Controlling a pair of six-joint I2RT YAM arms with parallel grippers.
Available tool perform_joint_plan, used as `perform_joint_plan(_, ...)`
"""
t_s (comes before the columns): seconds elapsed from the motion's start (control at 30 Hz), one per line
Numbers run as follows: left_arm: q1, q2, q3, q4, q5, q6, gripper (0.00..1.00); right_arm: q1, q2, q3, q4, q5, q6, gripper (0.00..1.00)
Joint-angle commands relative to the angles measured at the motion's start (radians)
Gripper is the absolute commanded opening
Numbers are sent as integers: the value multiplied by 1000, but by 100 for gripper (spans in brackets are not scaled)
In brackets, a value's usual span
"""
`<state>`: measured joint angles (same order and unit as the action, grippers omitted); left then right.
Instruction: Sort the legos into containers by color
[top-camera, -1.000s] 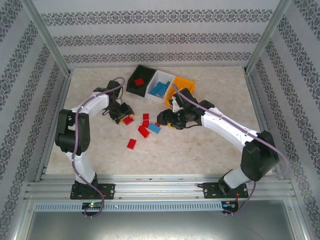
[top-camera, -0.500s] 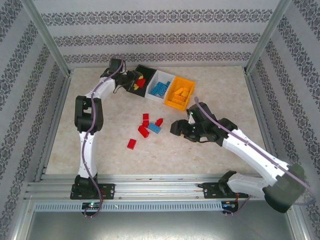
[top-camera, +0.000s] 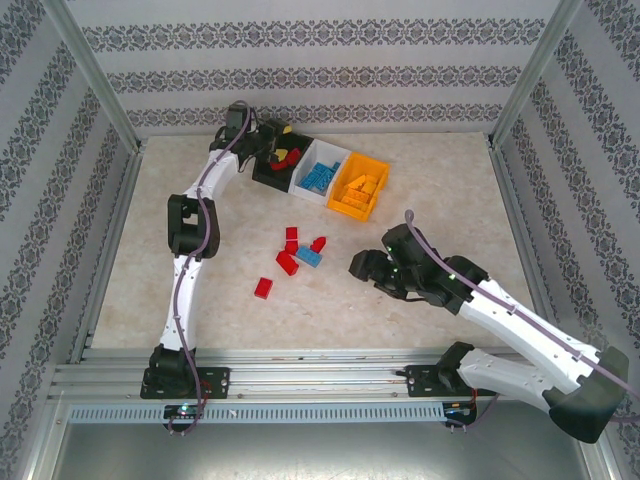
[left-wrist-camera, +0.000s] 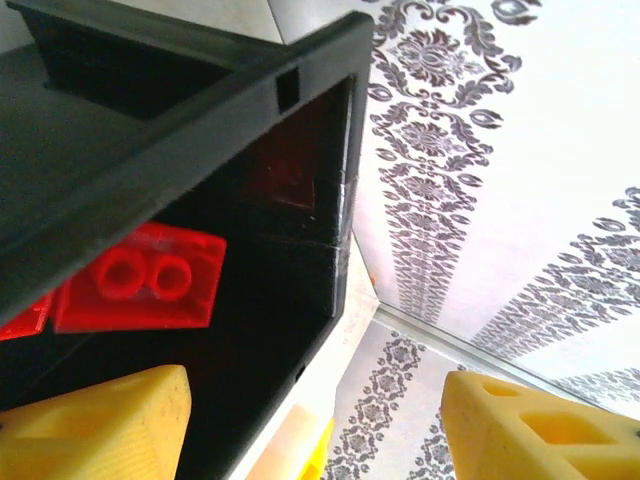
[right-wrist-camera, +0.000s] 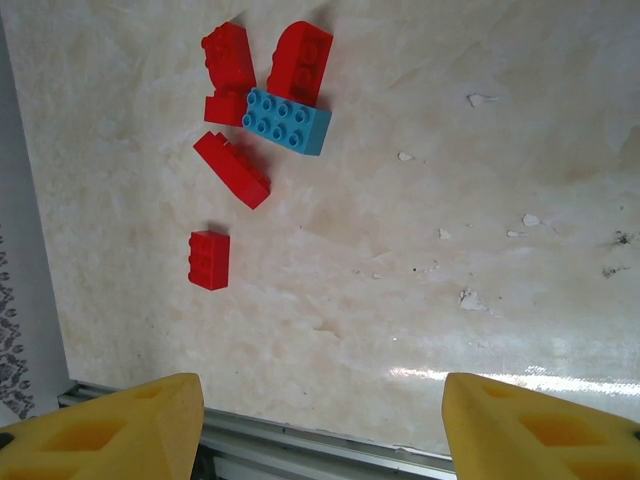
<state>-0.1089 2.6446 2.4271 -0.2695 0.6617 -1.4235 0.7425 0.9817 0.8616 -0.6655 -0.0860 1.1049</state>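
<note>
My left gripper (top-camera: 274, 140) hangs open over the black container (top-camera: 262, 176) at the back, with nothing between its yellow fingers (left-wrist-camera: 100, 425). Red legos (top-camera: 284, 158) lie inside that bin, and the left wrist view has one (left-wrist-camera: 140, 280) behind the black wall (left-wrist-camera: 180, 130). The white container (top-camera: 306, 190) holds blue legos (top-camera: 320, 177). Orange ones lie in the orange container (top-camera: 347, 209). Several red legos (top-camera: 288, 262) and a blue one (top-camera: 308, 256) lie loose mid-table. My right gripper (top-camera: 358, 266) stands open just right of them, above bare table (right-wrist-camera: 320, 430).
A single red brick (right-wrist-camera: 209, 259) lies apart from the cluster, nearer the front metal rail (right-wrist-camera: 300, 450). Patterned walls (top-camera: 320, 75) close in the back and sides. Bare marbled tabletop (top-camera: 450, 190) stretches to the right of the bins.
My left arm swung from the loose bricks to the black bin carrying a red brick, then opened its jaws. My right gripper drew back from the loose bricks toward the near right.
</note>
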Motion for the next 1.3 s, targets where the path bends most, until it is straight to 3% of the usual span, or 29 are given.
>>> perform_joint_plan(0.0, 13, -15, 17, -28, 35, -12, 69, 16, 29, -3, 11, 47, 23, 65)
perform_joint_plan(0.17, 12, -142, -111, -67, 48, 97, 70, 8, 158, 72, -11, 32, -16, 65)
perform_joint_plan(0.3, 7, -298, -198, -345, -9, 416, 71, -11, 352, 205, -59, 6, -84, 64)
perform_joint_plan(0.43, -2, -522, -463, -478, -103, 663, 71, -64, 526, 300, -19, -59, -122, 62)
perform_joint_plan(0.7, -61, -900, -1012, -592, -274, 956, 70, -131, 775, 495, -11, -161, -208, 61)
perform_joint_plan(0.87, -210, -1038, -1183, -686, -403, 1060, 70, -159, 774, 476, 27, -201, -185, 61)
perform_joint_plan(1.0, -323, -1120, -1300, -711, -475, 1054, 68, -173, 739, 438, 27, -212, -196, 61)
perform_joint_plan(1.27, -428, -1159, -1465, -638, -516, 1020, 67, -181, 625, 316, 41, -223, -196, 61)
